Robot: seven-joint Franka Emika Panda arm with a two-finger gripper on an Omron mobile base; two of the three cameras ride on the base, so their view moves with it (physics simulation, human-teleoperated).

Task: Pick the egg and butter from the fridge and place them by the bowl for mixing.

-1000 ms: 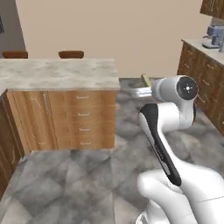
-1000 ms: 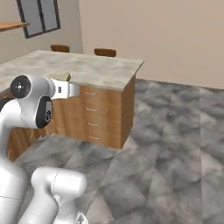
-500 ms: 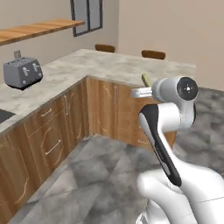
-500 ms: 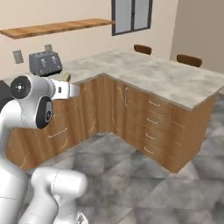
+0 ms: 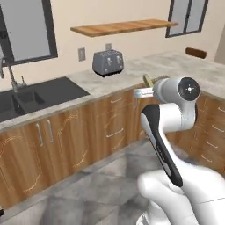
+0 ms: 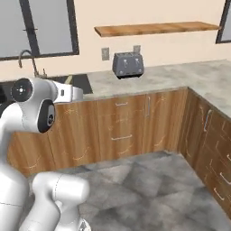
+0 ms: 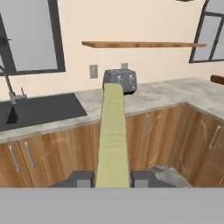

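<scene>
Kitchen counter (image 5: pixel 110 83) ahead, pincer (image 7: pixel 112 179) clamping butter (image 7: pixel 113 135)

- Open air is seen ahead of the butter (image 7: pixel 113 135) carried between the jaws.
- Beyond it, the way is barred by the counter (image 7: pixel 148 98) with its toaster (image 7: pixel 120 81) and sink (image 7: pixel 39 109).
- Room above the toaster is capped by a wall shelf (image 7: pixel 140 44).

Showing no readable text, labels, brands, numbers or signs anywhere: not on the grey metal toaster (image 5: pixel 108 62), the wooden wall shelf (image 6: pixel 153 28) or the brown wooden cabinet fronts (image 6: pixel 122 126).
</scene>
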